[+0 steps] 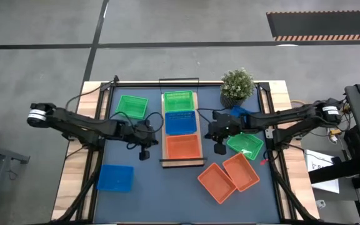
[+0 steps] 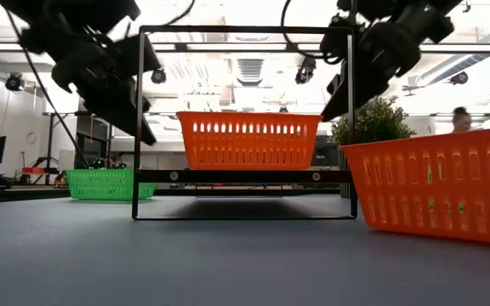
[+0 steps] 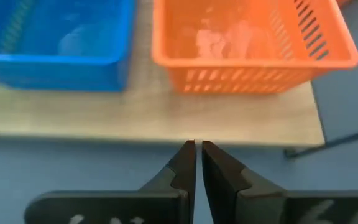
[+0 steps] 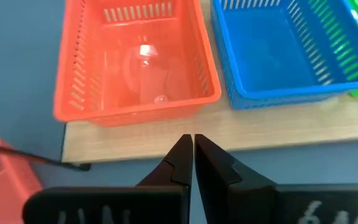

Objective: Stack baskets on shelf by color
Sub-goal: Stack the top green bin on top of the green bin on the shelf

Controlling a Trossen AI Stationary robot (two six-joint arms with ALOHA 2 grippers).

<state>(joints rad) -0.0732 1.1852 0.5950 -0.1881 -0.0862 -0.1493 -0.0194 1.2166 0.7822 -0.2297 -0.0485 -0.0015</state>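
The left gripper point(image 1: 144, 152) hangs over the tabletop point(image 1: 149, 187) with fingers pressed together, holding nothing; the shelf point(image 1: 181, 161) lies just beside it, toward the right arm. The right gripper point(image 1: 219, 147), likewise pressed together and empty, flanks the shelf's opposite edge. Between the two grippers, the shelf carries a green basket point(image 1: 178, 100), a blue basket point(image 1: 180, 123) and an orange basket point(image 1: 182, 147), the orange nearest both. A loose green basket point(image 1: 246, 144) lies beside the right gripper; two orange baskets point(image 1: 229, 177) lie near it.
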